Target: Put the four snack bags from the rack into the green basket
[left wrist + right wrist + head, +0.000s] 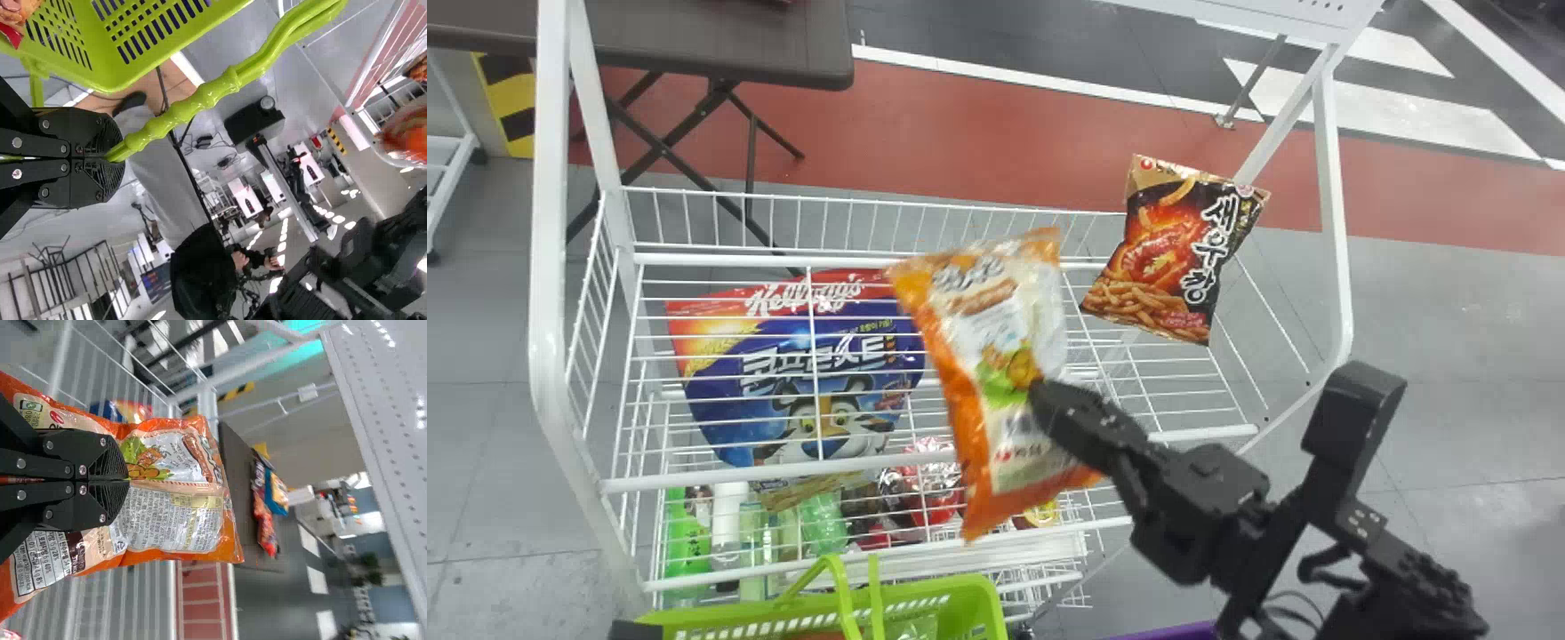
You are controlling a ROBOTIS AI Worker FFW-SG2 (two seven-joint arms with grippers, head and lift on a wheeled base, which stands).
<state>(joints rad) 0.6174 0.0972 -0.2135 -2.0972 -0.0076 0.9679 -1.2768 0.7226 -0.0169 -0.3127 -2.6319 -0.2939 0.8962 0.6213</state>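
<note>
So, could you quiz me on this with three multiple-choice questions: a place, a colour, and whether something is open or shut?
1. Where is the blue bag?
A) on the brown table
B) on the floor
C) on the rack

2. What colour are the ends of the bag in the right gripper?
A) orange
B) purple
C) green

3. How is the left gripper?
A) wide open
B) shut on the handle of the basket
C) shut on a snack bag

Answers:
1 C: it lies among the rack's white wires.
2 A: the head view shows orange at both ends.
3 B: its fingers meet around the green handle.
</note>
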